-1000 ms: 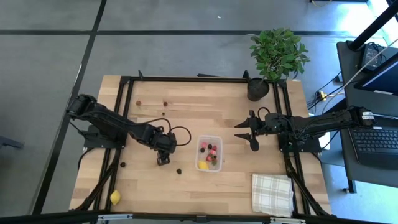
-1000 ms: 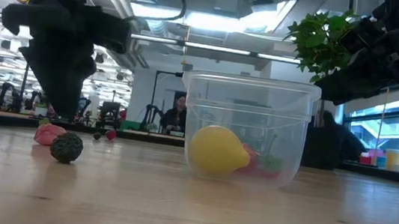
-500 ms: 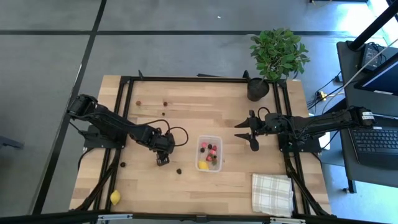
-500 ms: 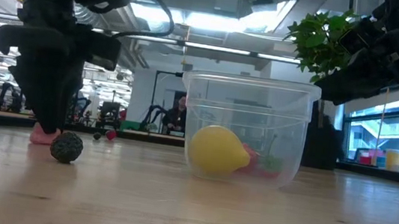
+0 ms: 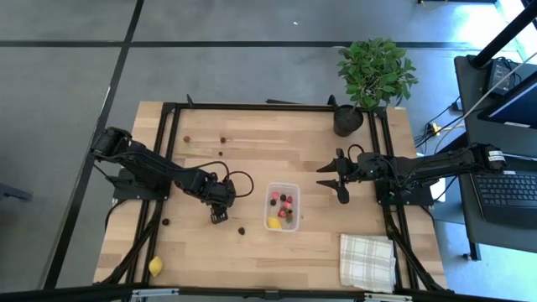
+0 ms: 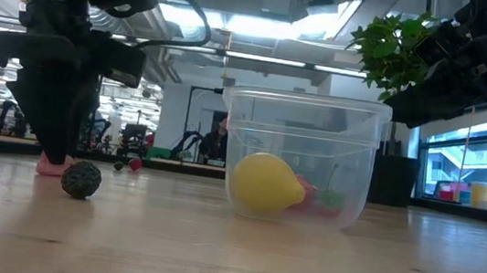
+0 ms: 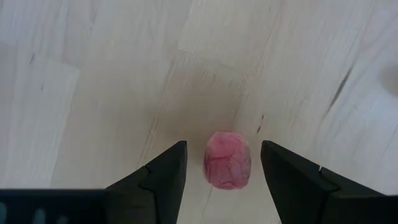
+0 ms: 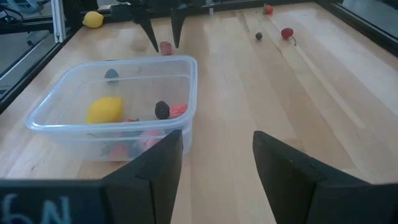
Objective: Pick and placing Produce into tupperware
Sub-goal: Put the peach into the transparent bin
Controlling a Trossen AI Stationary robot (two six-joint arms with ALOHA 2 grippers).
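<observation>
Two arms show in your high view: left gripper point(image 5: 219, 216) at tub's 9 o'clock, right gripper point(image 5: 333, 178) waiting at its 2 o'clock, fingers spread, empty. Low view: yellow lemon point(image 6: 265, 185) inside tupperware point(image 6: 299, 154); dark berry point(image 6: 80, 180) on table point(image 6: 230, 254). Left wrist view: your fingers point(image 7: 158, 176) wide apart, straddling pink berry point(image 7: 227, 167), not touching.

Desk point(image 5: 277, 159): pale wood, black frame. Tupperware point(image 5: 283, 208): clear, holding a yellow piece with red, pink and dark maroon bits. Pink berry point(image 7: 227, 168) between black left gripper point(image 7: 222, 163) fingers. Cloth point(image 5: 367, 261): white, checked. Lemon point(image 5: 155, 267) at near-left corner: yellow.
</observation>
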